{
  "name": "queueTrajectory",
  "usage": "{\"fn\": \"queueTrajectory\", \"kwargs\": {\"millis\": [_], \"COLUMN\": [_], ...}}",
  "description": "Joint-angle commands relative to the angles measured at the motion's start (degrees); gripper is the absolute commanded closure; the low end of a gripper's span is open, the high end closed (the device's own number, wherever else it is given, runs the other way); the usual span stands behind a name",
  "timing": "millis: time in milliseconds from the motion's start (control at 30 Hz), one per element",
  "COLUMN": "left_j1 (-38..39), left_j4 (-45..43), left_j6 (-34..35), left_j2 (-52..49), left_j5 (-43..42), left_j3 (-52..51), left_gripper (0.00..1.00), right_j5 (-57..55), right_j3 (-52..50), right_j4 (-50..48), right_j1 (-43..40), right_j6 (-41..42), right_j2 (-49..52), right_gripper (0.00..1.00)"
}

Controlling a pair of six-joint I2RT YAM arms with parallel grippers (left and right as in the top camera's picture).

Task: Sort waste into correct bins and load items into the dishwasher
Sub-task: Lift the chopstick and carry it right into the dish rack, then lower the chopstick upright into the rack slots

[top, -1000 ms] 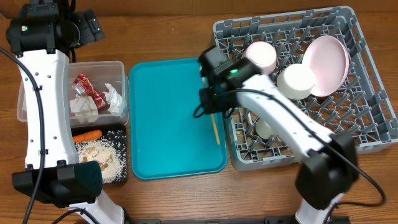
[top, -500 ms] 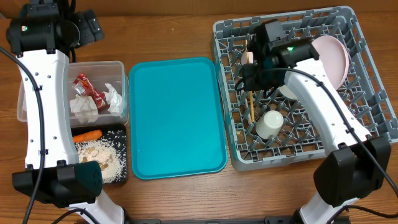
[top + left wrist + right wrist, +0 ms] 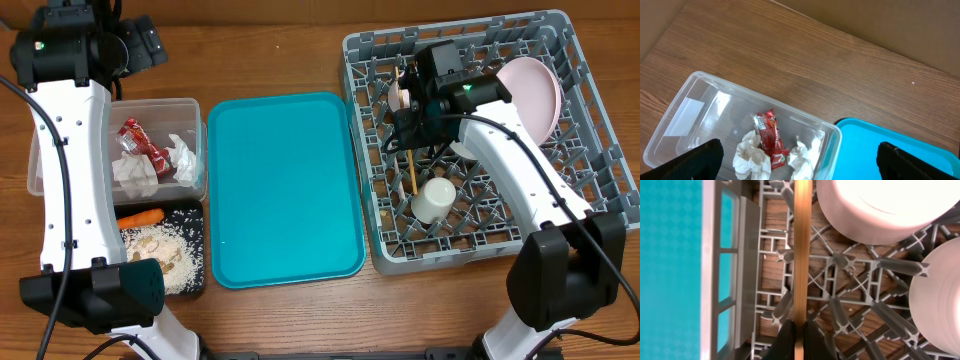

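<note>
From overhead, the large grey rack (image 3: 365, 150) fills the right side of the desk, the teal tray (image 3: 280, 190) lies at the middle, and the clear tub (image 3: 192, 104) and black tray (image 3: 203, 262) sit along the left edge. The right gripper (image 3: 412, 112) hangs over the rack's left half, shut on the thin wooden stick (image 3: 412, 170), which runs lengthwise between the peg rows, probably so that it can settle into a channel rather than lie across the pegs. The white cup (image 3: 435, 200) sits just beside the stick's near end and the pink plate (image 3: 530, 95) leans toward the rack's far right corner. The red wrapper (image 3: 135, 140) and napkins (image 3: 135, 172) are in the tub; the carrot (image 3: 140, 216) and crumbs (image 3: 160, 250) are in the black tray. In the left wrist view, the left gripper (image 3: 799, 155) hovers above the tub with its fingers (image 3: 697, 160) spread wide and empty, apparently parked out of the way. In the right wrist view, the dark fingertips (image 3: 785, 341) pinch the stick near its middle from both sides, the stick lined up with the lattice floor beside two white bowls (image 3: 890, 200).
</note>
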State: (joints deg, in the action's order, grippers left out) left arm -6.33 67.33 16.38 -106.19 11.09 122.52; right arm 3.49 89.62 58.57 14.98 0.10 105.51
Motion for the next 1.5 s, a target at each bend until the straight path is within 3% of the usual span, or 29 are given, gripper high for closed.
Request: {"fn": "queueTrajectory", "kwargs": {"millis": [0,300,633,867,933,1000,1467], "left_j1": [0.0,0.0,0.0,0.0,0.0,0.0,0.0], "left_j4": [-0.1,-0.1,-0.1,-0.1,-0.1,-0.1,-0.1], "left_j6": [0.5,0.5,0.5,0.5,0.5,0.5,0.5], "left_j2": [0.9,0.9,0.9,0.9,0.9,0.9,0.9], "left_j5": [-0.5,-0.5,-0.5,-0.5,-0.5,-0.5,-0.5], "left_j3": [1.4,1.4,1.4,1.4,1.4,1.4,1.4], "left_gripper": [0.0,0.0,0.0,0.0,0.0,0.0,0.0], "right_j5": [-1.1,-1.0,-1.0,0.0,2.2,4.2,4.3], "right_j3": [-0.4,-0.4,-0.4,1.2,2.7,3.7,3.8], "right_j4": [-0.4,-0.6,-0.2,-0.7,-0.3,-0.4,0.0], "right_j1": [-0.3,-0.3,-0.3,0.0,0.0,0.0,0.0], "right_j6": [-0.6,-0.6,-0.5,0.1,0.1,0.1,0.1], "right_j2": [0.1,0.1,0.1,-0.2,-0.3,-0.6,-0.6], "right_gripper": [0.96,0.89,0.63,0.54,0.31,0.0,0.0]}}
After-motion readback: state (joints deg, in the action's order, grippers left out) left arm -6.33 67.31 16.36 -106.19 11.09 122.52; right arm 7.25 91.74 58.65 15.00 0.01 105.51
